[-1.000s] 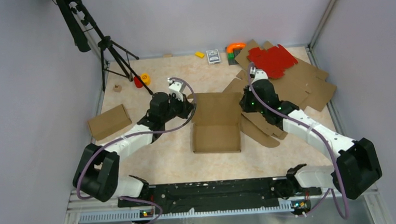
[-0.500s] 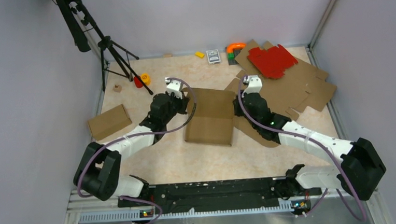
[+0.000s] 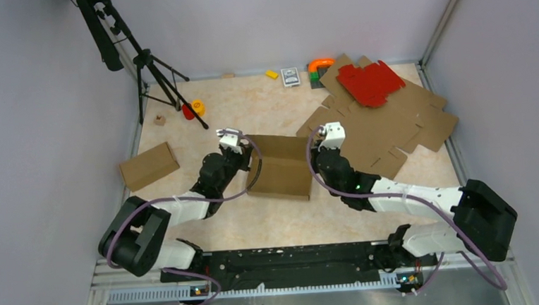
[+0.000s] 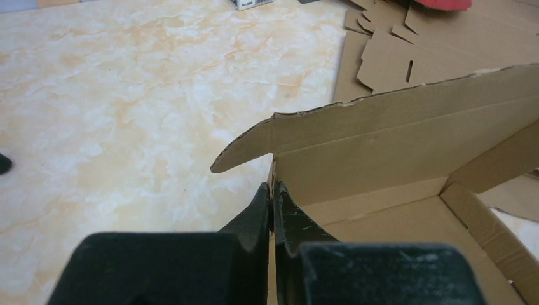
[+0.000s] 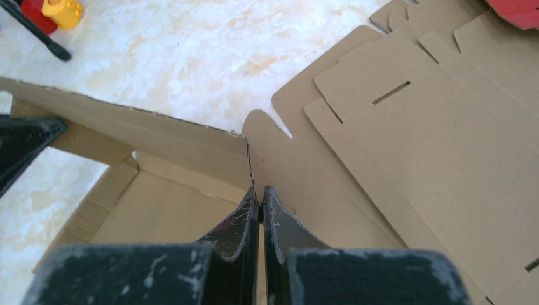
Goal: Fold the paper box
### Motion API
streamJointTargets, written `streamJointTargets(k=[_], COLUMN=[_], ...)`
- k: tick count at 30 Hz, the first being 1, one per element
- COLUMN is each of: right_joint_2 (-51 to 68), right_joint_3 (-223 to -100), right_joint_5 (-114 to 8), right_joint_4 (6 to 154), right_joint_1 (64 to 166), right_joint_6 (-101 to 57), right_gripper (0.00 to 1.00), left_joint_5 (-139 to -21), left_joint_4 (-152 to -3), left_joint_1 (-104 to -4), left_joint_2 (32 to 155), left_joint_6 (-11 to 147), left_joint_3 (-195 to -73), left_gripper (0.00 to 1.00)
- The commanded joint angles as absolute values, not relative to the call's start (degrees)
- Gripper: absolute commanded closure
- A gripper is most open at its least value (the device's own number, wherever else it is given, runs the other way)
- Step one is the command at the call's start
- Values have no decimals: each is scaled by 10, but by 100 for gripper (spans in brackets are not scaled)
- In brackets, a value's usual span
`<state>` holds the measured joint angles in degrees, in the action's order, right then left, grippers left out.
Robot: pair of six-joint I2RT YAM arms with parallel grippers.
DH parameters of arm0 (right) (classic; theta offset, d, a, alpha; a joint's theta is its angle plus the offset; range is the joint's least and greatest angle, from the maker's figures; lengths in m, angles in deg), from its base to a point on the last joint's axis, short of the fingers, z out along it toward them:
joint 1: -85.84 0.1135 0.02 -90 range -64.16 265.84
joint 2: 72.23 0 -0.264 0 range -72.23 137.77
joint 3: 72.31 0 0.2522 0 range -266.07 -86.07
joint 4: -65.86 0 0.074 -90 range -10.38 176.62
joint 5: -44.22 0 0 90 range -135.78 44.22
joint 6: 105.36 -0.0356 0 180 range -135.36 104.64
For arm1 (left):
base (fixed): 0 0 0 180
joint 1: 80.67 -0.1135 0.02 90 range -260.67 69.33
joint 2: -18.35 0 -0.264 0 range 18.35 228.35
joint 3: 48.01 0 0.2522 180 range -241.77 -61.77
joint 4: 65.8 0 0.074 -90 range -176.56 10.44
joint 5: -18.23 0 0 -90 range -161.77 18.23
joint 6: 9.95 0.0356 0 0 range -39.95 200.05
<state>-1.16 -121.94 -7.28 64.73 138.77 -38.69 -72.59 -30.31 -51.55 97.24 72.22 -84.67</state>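
Observation:
The paper box (image 3: 282, 167), plain brown cardboard with its walls raised, sits mid-table between both arms. My left gripper (image 3: 250, 164) is shut on the left edge of the box's back panel; in the left wrist view the gripper (image 4: 272, 194) pinches the panel edge beside a rounded flap (image 4: 245, 147). My right gripper (image 3: 311, 164) is shut on the right edge of the box's back panel; in the right wrist view the gripper (image 5: 260, 197) clamps the panel's corner edge. The box's floor shows in the right wrist view (image 5: 159, 216) and in the left wrist view (image 4: 394, 235).
Flat brown die-cut sheets (image 3: 392, 127) lie right of the box, with a red die-cut sheet (image 3: 370, 83) on top at the back. A folded brown box (image 3: 147, 166) lies left. A tripod (image 3: 156, 74), red and yellow toys (image 3: 193, 109) and small items (image 3: 290, 76) stand at the back.
Both arms have pulled the box slightly left. The box's back panel has stayed raised.

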Motion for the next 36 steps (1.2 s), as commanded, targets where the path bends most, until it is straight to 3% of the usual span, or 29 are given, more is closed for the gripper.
streamJointTargets(k=[1, 22, 30, 36], right_joint_2=[-27, -84, 12, 59], right_joint_3=[-1210, -1159, -1367, -1449], right_joint_5=[-56, -47, 1, 15], right_joint_4=[605, 720, 956, 1037], right_joint_1=[1441, 1493, 1493, 1487], right_joint_6=[-396, -534, -619, -696], right_gripper=[100, 100, 100, 100], left_joint_5=[-757, -734, -739, -740], left_joint_4=[-260, -261, -298, -352], left_joint_1=[-489, -465, -465, -464], left_joint_2=[949, 891, 880, 857], left_joint_6=[690, 609, 617, 631], left_joint_3=[-814, -704, -729, -755], left_gripper=[100, 100, 99, 99])
